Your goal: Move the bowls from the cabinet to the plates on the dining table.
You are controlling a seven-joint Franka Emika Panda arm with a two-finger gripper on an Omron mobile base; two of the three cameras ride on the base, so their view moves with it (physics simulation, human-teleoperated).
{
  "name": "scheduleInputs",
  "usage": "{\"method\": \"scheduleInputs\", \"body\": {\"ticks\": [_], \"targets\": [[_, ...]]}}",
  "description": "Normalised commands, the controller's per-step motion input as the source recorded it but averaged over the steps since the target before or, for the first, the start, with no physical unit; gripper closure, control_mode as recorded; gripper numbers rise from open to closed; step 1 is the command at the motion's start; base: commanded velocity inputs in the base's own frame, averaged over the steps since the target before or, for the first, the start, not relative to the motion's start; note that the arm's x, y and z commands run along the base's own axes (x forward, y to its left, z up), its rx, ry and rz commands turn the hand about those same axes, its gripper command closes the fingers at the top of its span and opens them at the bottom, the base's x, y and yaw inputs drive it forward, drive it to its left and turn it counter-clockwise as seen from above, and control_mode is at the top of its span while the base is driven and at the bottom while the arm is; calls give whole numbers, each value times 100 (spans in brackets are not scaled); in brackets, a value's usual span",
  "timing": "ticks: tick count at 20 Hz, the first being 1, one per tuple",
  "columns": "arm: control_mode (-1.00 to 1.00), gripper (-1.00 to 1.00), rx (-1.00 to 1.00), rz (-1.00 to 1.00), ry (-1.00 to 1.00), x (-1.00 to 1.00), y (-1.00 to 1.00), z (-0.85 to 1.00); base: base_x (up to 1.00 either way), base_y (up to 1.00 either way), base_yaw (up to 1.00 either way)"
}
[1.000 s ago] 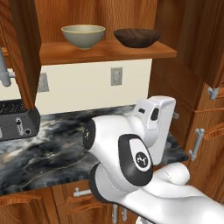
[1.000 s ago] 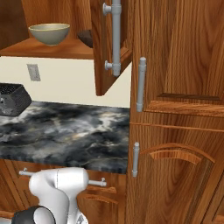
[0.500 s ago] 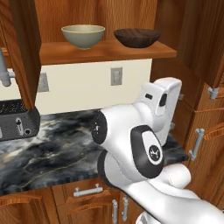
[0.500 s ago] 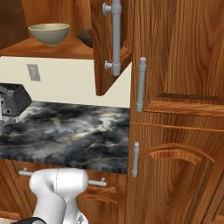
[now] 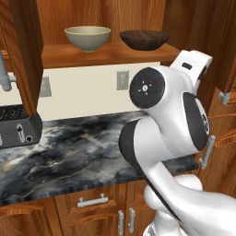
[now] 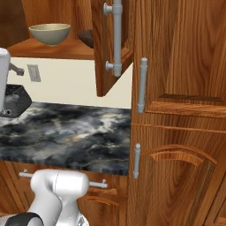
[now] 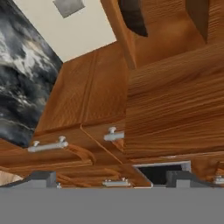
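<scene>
Rearing beneath cabinet (image 5: 106, 54), claw (image 7: 111, 177) spread.

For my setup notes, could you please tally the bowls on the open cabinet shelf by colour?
Pale beige-cream bowl: 1
Dark brown bowl: 1
Total: 2 bowls, both on the cabinet shelf, side by side and apart.

Home kitchen: marble worktop (image 5: 69, 161) w/ drawers below it, wood wall cabinet (image 6: 176, 53) above it holding bowls (image 5: 87, 38), socketed cream wall (image 5: 92, 92) behind it
</scene>
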Motion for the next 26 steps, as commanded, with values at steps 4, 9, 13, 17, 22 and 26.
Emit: {"method": "scheduleInputs", "body": {"ticks": [4, 9, 13, 17, 22, 26], "targets": [[-100, -100, 12, 24, -1, 57, 4, 39, 0, 0, 0], [-100, -100, -7, 25, 0, 62, 27, 2, 0, 0, 0], [-100, -100, -28, 29, 0, 48, 41, -13, 0, 0, 0], [-100, -100, -31, 27, -2, 38, 25, -8, 0, 0, 0], [-100, -100, -27, 19, -3, 47, 3, 0, 0, 0, 0], [-100, -100, -22, 14, -1, 62, 1, 0, 0, 0, 0]]}}
